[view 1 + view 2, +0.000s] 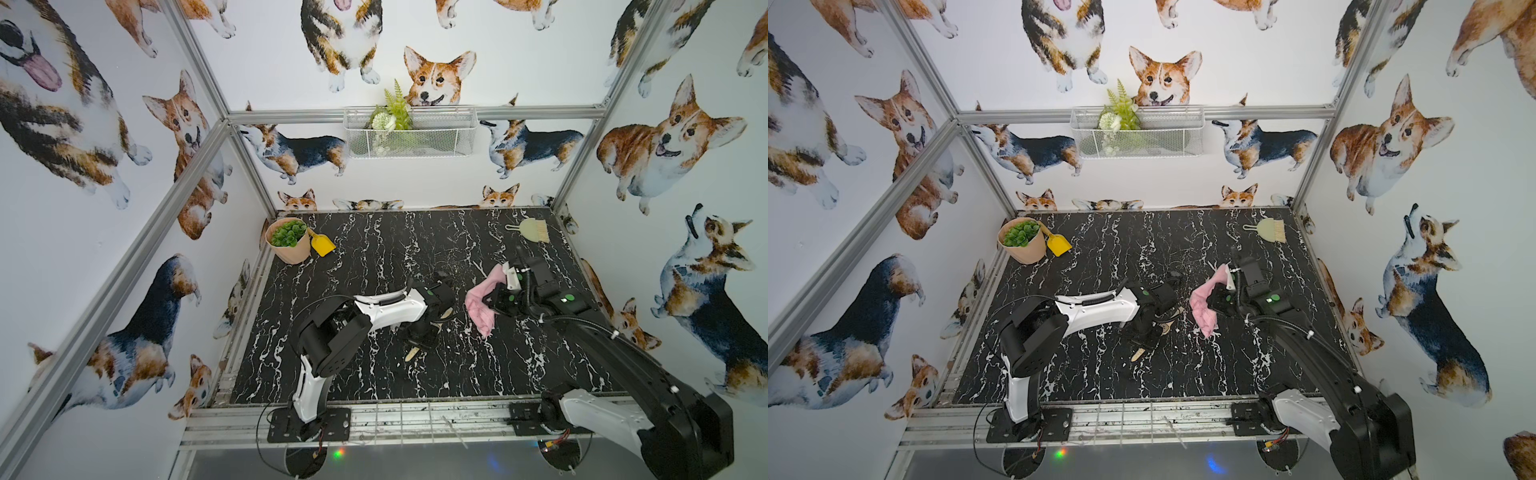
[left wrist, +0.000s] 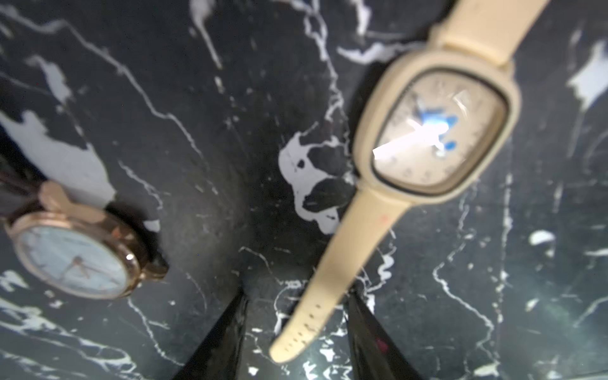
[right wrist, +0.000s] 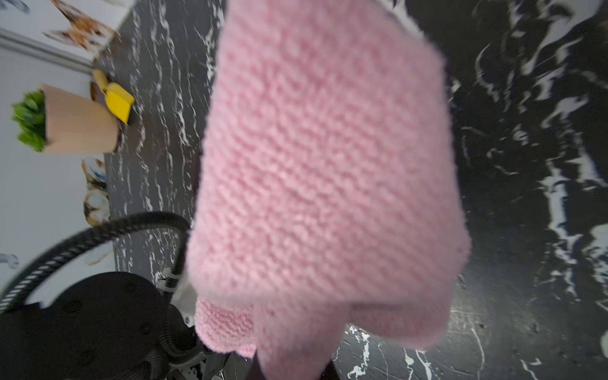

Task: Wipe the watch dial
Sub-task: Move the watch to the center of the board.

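Two jaws of the right gripper (image 1: 498, 302) clench the pink knit cloth (image 3: 329, 164), hanging at 2 o'clock from the cream watch (image 2: 437, 131), which lies dial up. Left gripper (image 2: 297, 296) straddles its strap (image 2: 362, 230) unclamped; wiping risks sliding the watch into the rose-gold watch (image 2: 72, 260).

No legible text anywhere, numerals on cream watch dial (image 2: 441, 131) too blurred to read, rose-gold watch dial (image 2: 72, 260) markings likewise

**Tabletop (image 1: 436, 374): middle crowded, near strip free**

A potted plant (image 1: 289, 239) and a yellow scoop (image 1: 323, 245) block the far left corner, a hand brush (image 1: 532, 230) the far right. In the middle, the cream watch (image 2: 437, 131), the rose-gold watch (image 2: 72, 256) near it and the hanging pink cloth (image 1: 480, 305) stand in the way.
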You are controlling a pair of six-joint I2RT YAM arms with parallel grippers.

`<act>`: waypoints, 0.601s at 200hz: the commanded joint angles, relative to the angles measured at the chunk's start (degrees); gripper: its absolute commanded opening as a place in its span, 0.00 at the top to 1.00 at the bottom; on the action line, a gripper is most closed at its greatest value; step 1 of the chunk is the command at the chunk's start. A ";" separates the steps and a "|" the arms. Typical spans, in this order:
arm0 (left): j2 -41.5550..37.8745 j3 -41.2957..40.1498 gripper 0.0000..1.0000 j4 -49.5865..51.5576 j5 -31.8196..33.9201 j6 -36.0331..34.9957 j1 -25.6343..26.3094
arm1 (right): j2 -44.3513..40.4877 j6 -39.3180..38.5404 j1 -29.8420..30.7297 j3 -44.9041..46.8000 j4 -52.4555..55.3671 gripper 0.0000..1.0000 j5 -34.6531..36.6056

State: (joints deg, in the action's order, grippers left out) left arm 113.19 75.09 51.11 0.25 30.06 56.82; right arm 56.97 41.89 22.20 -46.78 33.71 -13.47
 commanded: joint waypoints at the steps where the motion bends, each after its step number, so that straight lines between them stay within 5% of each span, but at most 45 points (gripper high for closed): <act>1: 2.46 -1.07 0.49 -0.49 17.49 1.97 1.21 | -5.55 -0.76 -2.49 1.37 4.61 0.98 1.57; 65: 5.68 -4.25 0.45 -4.72 20.19 0.03 1.02 | -7.44 -1.59 -3.89 3.77 7.58 0.99 -1.42; 120: 3.65 -7.81 0.47 -10.24 17.72 -4.54 -6.15 | -0.31 -4.71 -2.67 0.78 6.12 0.99 -4.80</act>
State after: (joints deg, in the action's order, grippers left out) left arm 113.32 73.67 49.19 -1.15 26.61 53.95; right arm 54.89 39.07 18.63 -44.80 41.01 -16.64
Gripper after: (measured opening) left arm 0.534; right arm 0.104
